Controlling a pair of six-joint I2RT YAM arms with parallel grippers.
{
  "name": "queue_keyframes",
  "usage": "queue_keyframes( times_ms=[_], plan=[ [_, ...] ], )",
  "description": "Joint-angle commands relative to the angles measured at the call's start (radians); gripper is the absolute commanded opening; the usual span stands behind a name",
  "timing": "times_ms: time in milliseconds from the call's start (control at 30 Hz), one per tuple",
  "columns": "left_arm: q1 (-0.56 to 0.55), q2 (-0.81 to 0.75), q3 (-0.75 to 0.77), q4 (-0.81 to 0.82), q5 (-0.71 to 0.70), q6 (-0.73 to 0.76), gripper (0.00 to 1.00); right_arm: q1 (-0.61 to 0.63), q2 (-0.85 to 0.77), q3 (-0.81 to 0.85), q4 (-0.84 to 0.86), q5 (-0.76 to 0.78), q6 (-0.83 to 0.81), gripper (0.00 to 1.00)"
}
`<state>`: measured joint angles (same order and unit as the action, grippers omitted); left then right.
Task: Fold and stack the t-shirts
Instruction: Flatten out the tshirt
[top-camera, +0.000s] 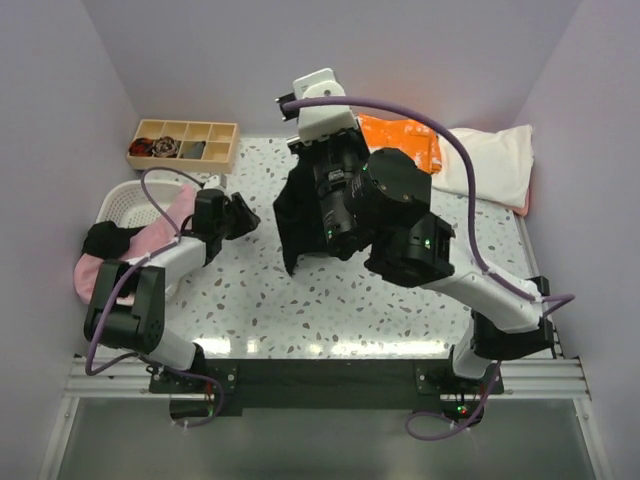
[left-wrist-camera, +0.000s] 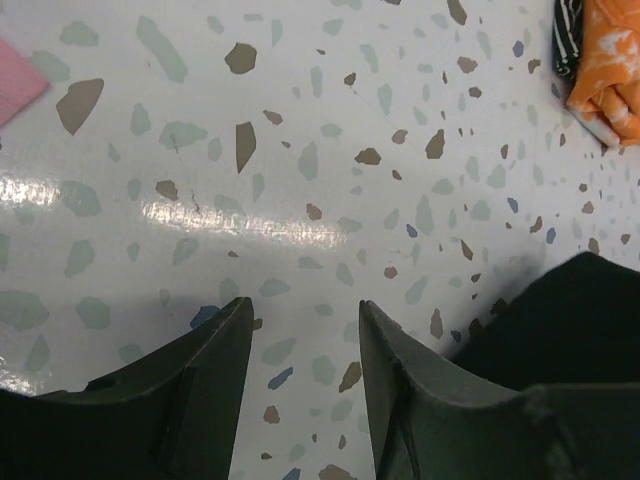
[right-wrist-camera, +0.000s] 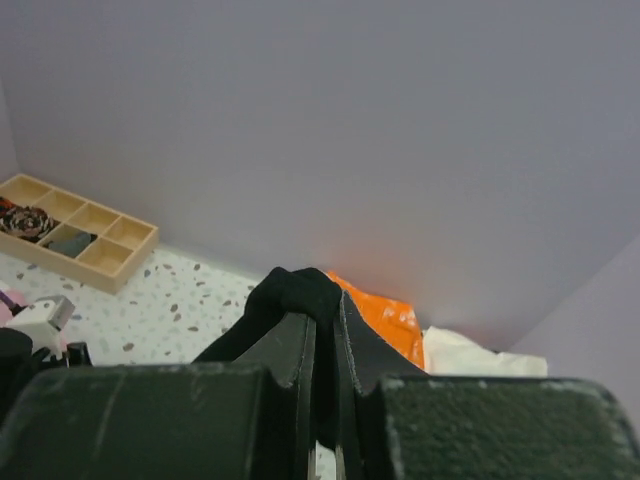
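Mid-lift, by the look of it, on the black t-shirt: pinched hard between the pressed-together fingers of the right gripper and hanging bunched over the middle of the table. To do this well, bring the left gripper, now spread and hovering over bare tabletop just left of the cloth, across to a free corner or hem. Grip there, then draw apart gently to open the shirt before laying it flat. Keep clear of the orange t-shirt and cream t-shirt at the far right, and of the pink t-shirt draped from the basket at the left. Impossible to tell the pinched part, whether collar, sleeve or hem, with much of the cloth hidden behind the right arm from above. No telling either whether touching the surface below. Only a dark edge in the left wrist view, cut off at the right. Hard to identify the dark bits in the wooden tray, far left.
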<state>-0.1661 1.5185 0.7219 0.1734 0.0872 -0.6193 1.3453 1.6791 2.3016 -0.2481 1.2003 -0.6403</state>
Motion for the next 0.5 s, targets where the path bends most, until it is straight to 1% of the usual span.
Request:
queue_keyframes(
  times_ms=[0,133,167,200,267,367,400,467],
  plan=[
    [-0.007,-0.096,-0.006,0.066,-0.007,-0.022,0.52,0.052,0.048,0.111,0.409,0.064,-0.461,0.00],
    [-0.009,-0.182,-0.030,0.057,-0.059,-0.031,0.52,0.061,0.014,-0.013,0.585,0.059,-0.570,0.00],
    [-0.010,-0.217,-0.038,0.057,-0.067,-0.037,0.52,0.060,0.011,-0.021,0.607,0.059,-0.600,0.00],
    [-0.012,-0.234,-0.044,0.058,-0.082,-0.040,0.52,0.061,0.013,-0.030,0.694,0.058,-0.630,0.00],
    [-0.013,-0.279,-0.062,0.057,-0.086,-0.048,0.53,0.060,0.021,-0.028,0.779,0.055,-0.718,0.00],
    [-0.013,-0.296,-0.062,0.054,-0.086,-0.037,0.53,0.061,0.044,0.027,0.794,0.047,-0.766,0.00],
    [-0.013,-0.293,-0.059,0.049,-0.086,-0.037,0.53,0.061,0.045,0.033,0.825,0.042,-0.783,0.00],
    [-0.013,-0.290,-0.052,0.040,-0.084,-0.037,0.53,0.060,0.042,0.033,0.833,0.035,-0.800,0.00]
  ],
)
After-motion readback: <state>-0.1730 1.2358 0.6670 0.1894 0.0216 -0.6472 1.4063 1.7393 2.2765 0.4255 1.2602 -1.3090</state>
